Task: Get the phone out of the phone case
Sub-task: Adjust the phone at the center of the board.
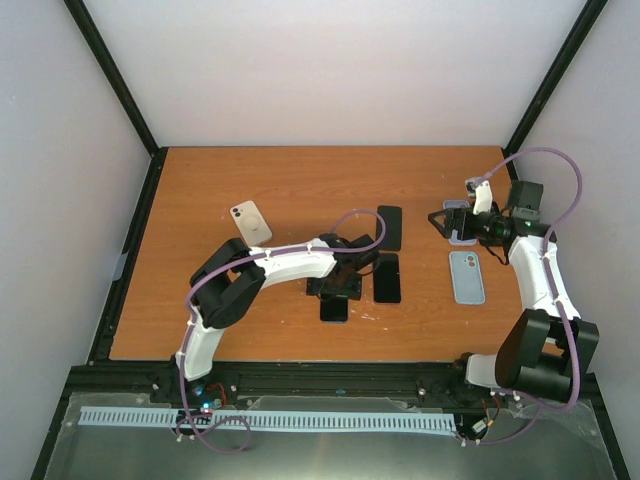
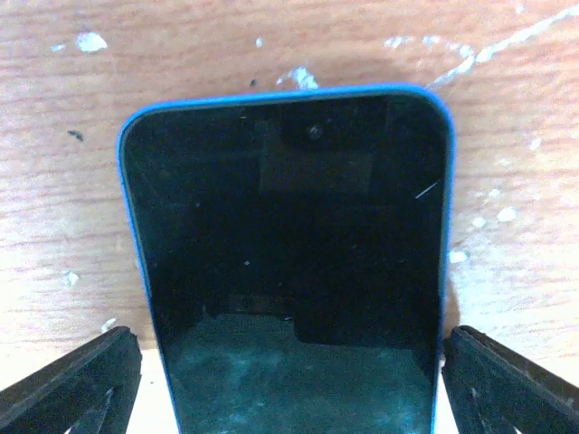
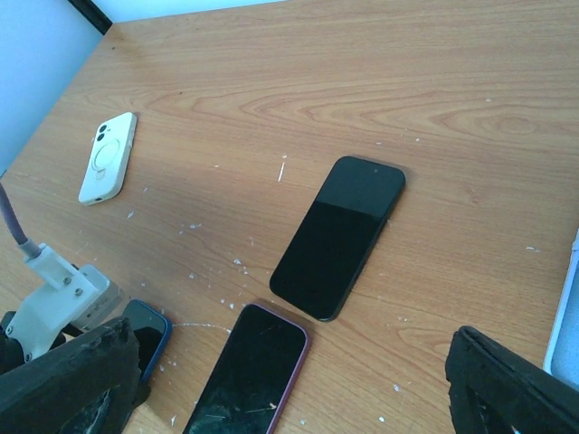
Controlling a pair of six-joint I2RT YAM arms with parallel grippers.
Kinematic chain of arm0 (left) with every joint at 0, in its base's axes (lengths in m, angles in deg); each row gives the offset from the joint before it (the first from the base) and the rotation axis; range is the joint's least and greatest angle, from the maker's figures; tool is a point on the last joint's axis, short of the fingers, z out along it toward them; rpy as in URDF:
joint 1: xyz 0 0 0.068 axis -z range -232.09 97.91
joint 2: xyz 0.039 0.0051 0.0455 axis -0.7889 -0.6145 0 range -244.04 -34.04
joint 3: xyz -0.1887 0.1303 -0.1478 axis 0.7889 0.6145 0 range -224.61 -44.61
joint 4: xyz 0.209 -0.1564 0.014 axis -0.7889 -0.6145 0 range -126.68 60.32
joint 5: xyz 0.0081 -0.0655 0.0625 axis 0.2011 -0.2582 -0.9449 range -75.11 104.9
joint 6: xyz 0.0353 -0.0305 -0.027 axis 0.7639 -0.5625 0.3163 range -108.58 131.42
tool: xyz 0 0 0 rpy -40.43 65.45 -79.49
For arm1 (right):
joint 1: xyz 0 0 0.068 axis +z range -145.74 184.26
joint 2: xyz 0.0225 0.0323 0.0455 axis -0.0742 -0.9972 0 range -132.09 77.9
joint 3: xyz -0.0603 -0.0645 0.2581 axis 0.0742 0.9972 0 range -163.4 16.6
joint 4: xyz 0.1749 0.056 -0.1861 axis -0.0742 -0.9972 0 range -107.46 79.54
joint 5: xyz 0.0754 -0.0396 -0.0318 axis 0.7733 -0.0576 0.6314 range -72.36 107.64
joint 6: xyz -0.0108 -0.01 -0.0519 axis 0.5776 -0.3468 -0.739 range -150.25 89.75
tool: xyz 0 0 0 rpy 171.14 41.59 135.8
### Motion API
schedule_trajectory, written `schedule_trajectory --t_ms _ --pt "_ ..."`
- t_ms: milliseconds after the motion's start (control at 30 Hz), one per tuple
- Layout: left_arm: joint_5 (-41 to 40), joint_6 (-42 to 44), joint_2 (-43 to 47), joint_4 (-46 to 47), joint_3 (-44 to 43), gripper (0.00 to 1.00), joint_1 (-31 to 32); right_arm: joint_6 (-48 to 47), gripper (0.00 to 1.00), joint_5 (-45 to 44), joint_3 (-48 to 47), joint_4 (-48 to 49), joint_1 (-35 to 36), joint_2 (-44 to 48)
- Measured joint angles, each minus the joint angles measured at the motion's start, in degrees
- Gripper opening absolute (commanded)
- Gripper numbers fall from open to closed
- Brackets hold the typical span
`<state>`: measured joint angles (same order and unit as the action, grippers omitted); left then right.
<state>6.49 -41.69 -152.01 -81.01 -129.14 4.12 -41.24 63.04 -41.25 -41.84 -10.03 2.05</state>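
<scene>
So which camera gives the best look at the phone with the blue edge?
The left wrist view: the blue-edged phone fills the frame, screen up, its rim clear. From the top camera it is small and partly hidden under the left arm. The right wrist view catches only one corner.

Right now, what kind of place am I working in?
Probably a lab robot cell: a wooden table boxed in by white walls and a black frame, with several phones laid out.

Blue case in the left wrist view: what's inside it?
A phone with a dark screen facing up fills the blue case, whose rim alone shows. The phone covers the case's inner floor, and its lower end runs out of frame.
</scene>
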Motion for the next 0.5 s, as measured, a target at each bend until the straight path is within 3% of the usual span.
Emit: schedule_trajectory --t_ms 133,267,500 --pt "0.5 0.2 -0.7 0.3 -0.5 0.82 0.0 -0.2 0.90 0.4 0.0 -0.1 -0.3 0.0" --pt "1.2 0.6 -1.3 0.3 -1.4 0.65 -0.2 -0.3 0.87 0.5 0.0 -0.1 -0.6 0.0" --pt "0.4 2.8 -2.7 -1.1 -4.6 0.62 -1.0 -1.2 0.86 2.3 0.0 -0.6 -2.0 -1.5"
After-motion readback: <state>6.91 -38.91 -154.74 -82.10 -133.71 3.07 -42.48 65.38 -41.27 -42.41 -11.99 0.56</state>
